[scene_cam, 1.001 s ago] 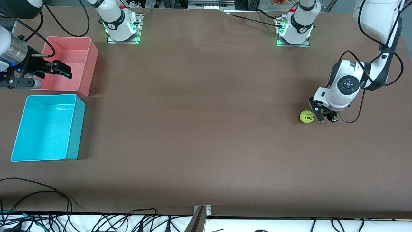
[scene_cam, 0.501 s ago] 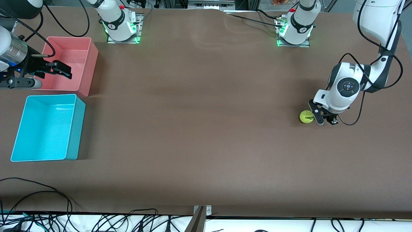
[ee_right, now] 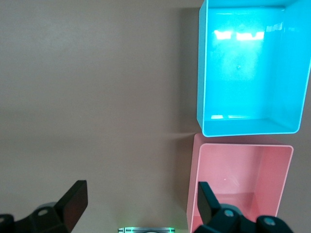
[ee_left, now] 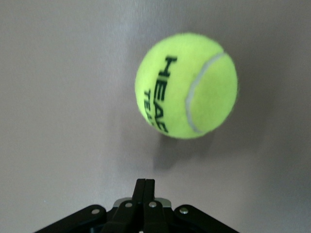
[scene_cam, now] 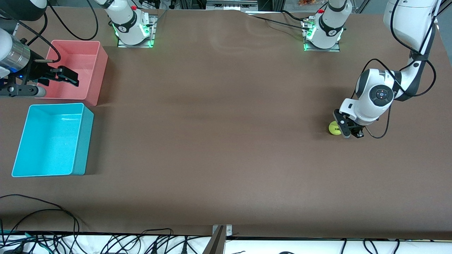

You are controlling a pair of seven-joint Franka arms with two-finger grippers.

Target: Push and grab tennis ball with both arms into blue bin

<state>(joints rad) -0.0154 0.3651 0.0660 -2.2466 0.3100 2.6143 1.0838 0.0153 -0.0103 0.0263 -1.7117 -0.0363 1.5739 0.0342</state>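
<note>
So the left gripper [scene_cam: 345, 131], fingers pressed together, has slid in close to the fuzzy yellow-green tennis ball [scene_cam: 334, 128] at the left arm's end of the brown table [scene_cam: 219, 148]. Looks like the push toward the empty cyan plastic bin [scene_cam: 53, 141], well apart, is about to start. The right gripper [scene_cam: 67, 77] waits spread wide over the pink bin [scene_cam: 92, 74].

A fuzzy felt nap is shown by the tennis ball [ee_left: 187, 85]. Glossy, smooth plastic is seen on the blue bin [ee_right: 203, 73]. The table [scene_cam: 219, 141] is covered matt.

left claw [scene_cam: 345, 131] advanced close to tennis ball [scene_cam: 333, 128]
</note>
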